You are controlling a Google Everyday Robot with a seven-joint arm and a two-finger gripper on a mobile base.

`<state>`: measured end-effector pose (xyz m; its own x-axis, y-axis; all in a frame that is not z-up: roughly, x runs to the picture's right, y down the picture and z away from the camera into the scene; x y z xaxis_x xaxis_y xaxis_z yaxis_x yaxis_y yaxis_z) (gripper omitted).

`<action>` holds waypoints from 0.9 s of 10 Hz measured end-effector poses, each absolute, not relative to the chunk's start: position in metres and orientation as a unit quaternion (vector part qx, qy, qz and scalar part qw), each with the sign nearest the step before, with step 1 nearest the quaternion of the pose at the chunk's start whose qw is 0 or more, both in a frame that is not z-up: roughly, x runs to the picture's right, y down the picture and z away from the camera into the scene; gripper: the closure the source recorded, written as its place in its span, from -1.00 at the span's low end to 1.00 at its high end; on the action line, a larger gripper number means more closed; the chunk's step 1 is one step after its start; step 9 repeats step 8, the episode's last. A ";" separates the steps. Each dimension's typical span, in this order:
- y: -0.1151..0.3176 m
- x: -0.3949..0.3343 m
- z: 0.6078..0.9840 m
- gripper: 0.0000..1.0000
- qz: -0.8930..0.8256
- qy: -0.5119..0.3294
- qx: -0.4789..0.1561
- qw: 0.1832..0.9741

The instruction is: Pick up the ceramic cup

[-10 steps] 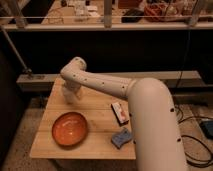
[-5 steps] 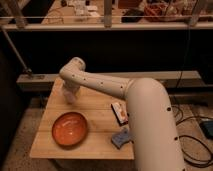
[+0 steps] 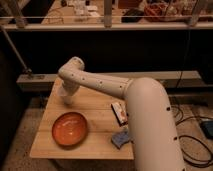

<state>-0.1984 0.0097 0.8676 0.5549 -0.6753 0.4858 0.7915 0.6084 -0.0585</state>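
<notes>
The ceramic cup [image 3: 64, 96] is a small whitish cup standing near the far left edge of the wooden table [image 3: 95, 105]. My white arm reaches from the lower right across the table. Its wrist bends down right over the cup. The gripper [image 3: 66, 91] is at the cup, mostly hidden by the wrist, and I cannot tell whether it touches the cup. The cup's lower part shows below the wrist.
A wide orange bowl [image 3: 70, 128] sits at the front left of the table. A small white and red packet [image 3: 119, 111] and a blue object [image 3: 120, 138] lie next to my arm. A grey ledge [image 3: 35, 77] runs behind the table. Cables [image 3: 192, 125] lie on the floor at right.
The big near part of my arm has shifted slightly. The wrist stays over the cup, and the cup and bowl have not moved.
</notes>
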 end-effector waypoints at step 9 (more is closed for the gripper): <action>0.000 -0.194 0.852 1.00 -0.434 -0.213 -0.130 0.866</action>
